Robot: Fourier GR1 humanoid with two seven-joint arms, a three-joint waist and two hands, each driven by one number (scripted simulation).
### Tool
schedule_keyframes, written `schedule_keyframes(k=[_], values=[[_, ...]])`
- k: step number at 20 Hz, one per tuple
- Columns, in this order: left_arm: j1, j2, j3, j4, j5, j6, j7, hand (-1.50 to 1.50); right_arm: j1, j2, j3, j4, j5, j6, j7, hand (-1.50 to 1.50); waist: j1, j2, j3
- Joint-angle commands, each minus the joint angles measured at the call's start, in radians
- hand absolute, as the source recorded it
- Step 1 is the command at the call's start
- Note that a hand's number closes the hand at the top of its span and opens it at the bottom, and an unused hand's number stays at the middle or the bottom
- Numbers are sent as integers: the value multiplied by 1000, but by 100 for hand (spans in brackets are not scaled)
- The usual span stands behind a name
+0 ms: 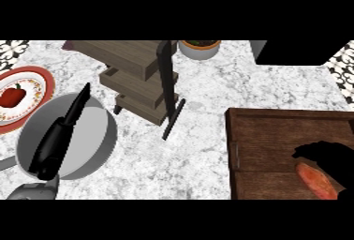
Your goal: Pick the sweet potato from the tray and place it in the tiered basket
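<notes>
The orange sweet potato [314, 180] lies at the lower right of the dark wooden tray [269, 136]. My right hand [330, 157] is over its upper end and right side, fingers curled round it, hiding part of it. The tiered basket [135, 70], made of wooden shelves on a black frame, stands at the upper middle of the counter, well left of the tray. At the left my left hand [59, 136] lies over a grey bowl with its fingers straight, holding nothing.
The grey bowl [97, 140] sits at the lower left. Beyond it a red-rimmed plate [38, 89] carries a red pepper [12, 95]. A white plant pot [199, 49] and a black block [297, 51] stand at the back.
</notes>
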Motion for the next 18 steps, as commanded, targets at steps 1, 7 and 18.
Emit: schedule_keyframes(k=[1, 7, 18], values=[[40, 12, 20, -37, 17, -16, -25, 0, 11, 49, -3, 90, -43, -62, -77, 150, 3, 5, 16], [-1, 28, 64, -24, 38, -49, 8, 0, 32, 41, 8, -27, -13, -118, -124, 150, -6, 4, 15], [46, 7, 40, -53, 5, -22, 30, 0, -43, 263, -320, -330, -23, 103, 561, 150, -49, -13, 7]])
